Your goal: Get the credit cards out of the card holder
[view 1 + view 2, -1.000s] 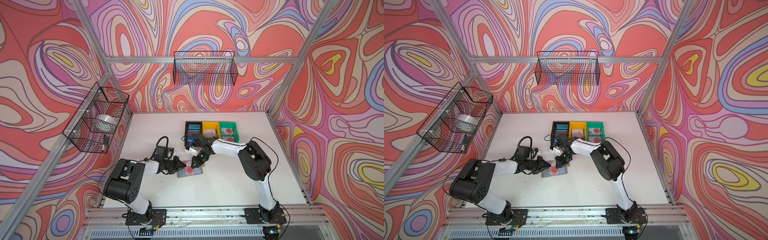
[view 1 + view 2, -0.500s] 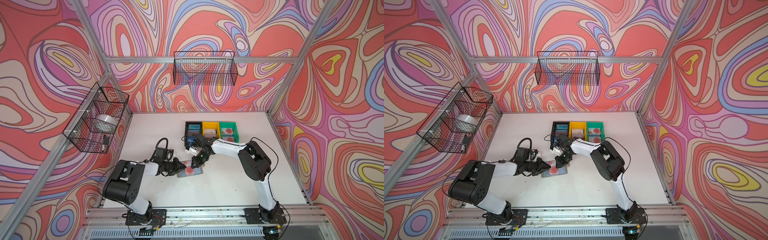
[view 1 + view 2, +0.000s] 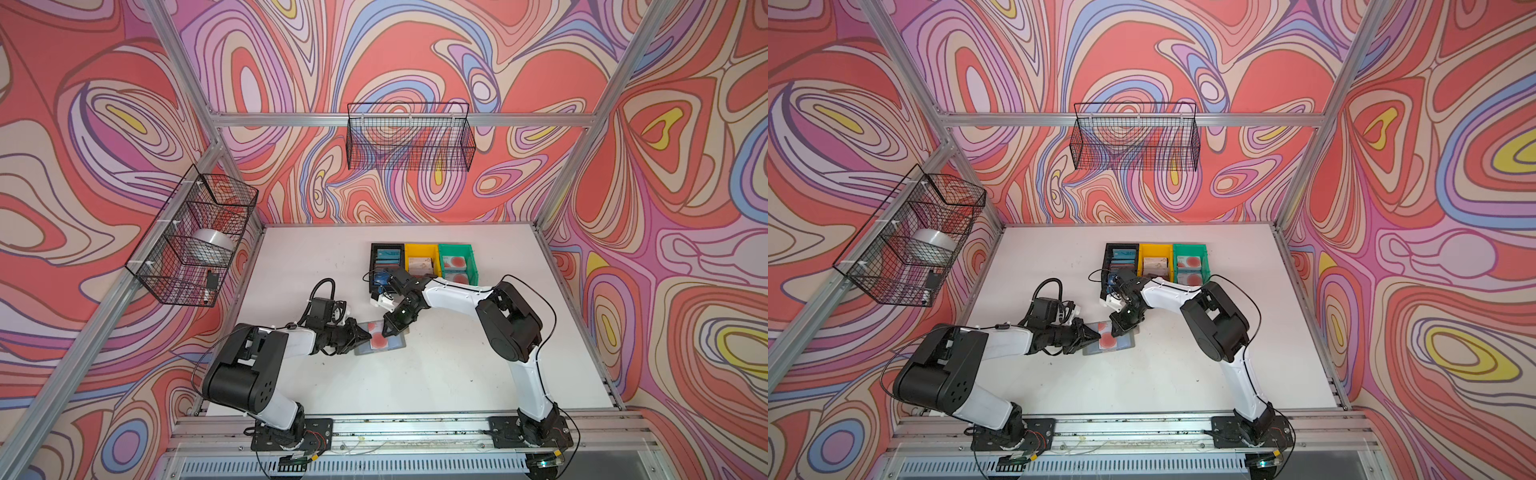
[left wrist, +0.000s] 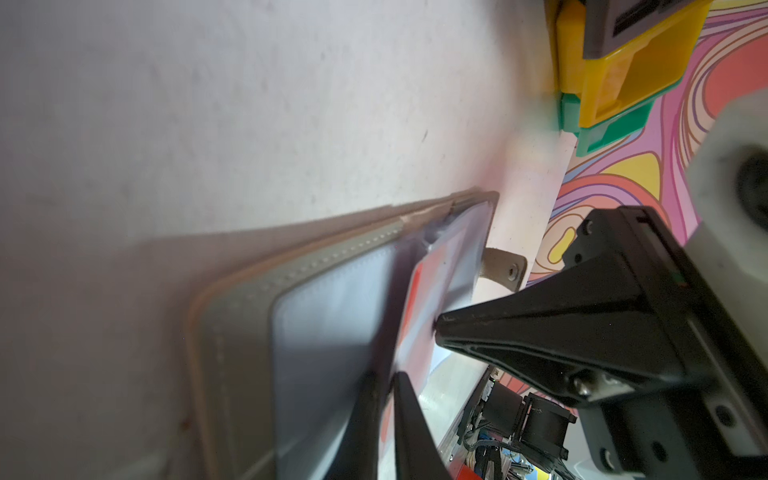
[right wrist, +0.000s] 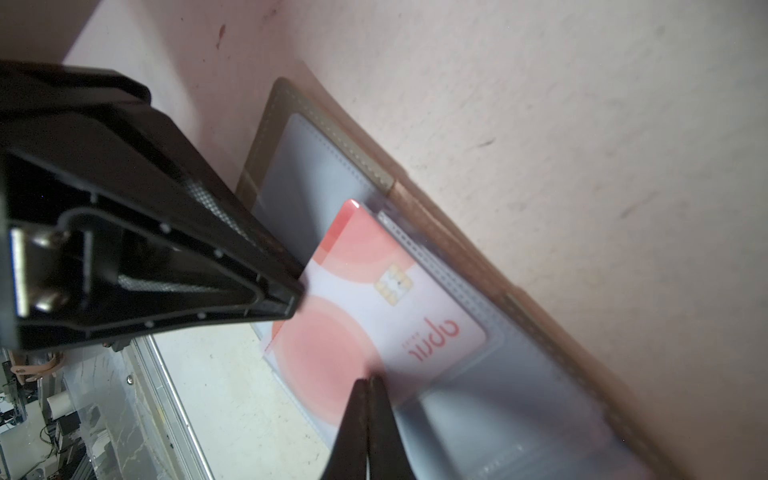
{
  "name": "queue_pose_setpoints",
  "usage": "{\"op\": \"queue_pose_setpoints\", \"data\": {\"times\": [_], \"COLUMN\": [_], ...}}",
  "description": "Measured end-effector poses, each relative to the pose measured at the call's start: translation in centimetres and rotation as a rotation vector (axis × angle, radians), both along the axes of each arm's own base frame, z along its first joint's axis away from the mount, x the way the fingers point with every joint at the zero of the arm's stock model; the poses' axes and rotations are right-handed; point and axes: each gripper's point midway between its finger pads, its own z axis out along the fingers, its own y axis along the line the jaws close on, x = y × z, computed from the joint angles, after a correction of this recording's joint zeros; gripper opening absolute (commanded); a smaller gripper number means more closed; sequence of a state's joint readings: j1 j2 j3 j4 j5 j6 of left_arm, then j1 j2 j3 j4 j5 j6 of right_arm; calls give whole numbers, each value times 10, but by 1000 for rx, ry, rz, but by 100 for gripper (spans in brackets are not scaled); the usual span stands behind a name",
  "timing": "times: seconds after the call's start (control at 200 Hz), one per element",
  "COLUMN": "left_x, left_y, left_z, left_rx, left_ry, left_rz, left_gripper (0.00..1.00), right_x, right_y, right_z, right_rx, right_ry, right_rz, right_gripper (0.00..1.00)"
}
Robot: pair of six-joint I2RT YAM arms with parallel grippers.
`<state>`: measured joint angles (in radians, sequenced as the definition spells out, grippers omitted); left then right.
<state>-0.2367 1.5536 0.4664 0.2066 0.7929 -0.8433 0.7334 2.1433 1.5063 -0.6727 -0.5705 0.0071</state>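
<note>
White tabletop (image 3: 457, 374), swirl-patterned walls (image 3: 124, 124): one card is shown half-extracted from the open card holder (image 3: 397, 341), laid flat near the middle.
The red-blotched card (image 5: 415, 316) is seen partly out of its clear sleeve (image 5: 511, 374), its edge apparently pinched by the clenched left gripper (image 3: 369, 336). The sleeve is pinned by the right gripper (image 3: 387, 331), closed on nothing. Sorted cards (image 3: 456, 262) are already held in the black bin (image 3: 372, 270), yellow bin (image 3: 419, 248) and green bin (image 3: 455, 247). Whether further cards remain cannot be determined.
</note>
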Motion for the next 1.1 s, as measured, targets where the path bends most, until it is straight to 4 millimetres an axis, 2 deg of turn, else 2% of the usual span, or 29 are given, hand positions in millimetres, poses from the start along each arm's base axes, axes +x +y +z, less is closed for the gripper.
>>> {"op": "queue_pose_setpoints", "data": {"times": [0.19, 0.576, 1.102], "left_x": [0, -1, -9], "left_y": [0, 2, 18], "left_z": [0, 4, 9], "left_rx": [-2, -1, 38], "left_ry": [-1, -15, -4], "left_rz": [-1, -4, 10], "left_gripper": [0, 0, 0], "right_x": [0, -1, -2], "right_y": [0, 1, -1], "right_z": [0, 0, -1], "right_rx": [1, 4, -9], "right_ry": [4, 7, 15], "right_rz": [-2, -1, -3], "right_gripper": [5, 6, 6]}}
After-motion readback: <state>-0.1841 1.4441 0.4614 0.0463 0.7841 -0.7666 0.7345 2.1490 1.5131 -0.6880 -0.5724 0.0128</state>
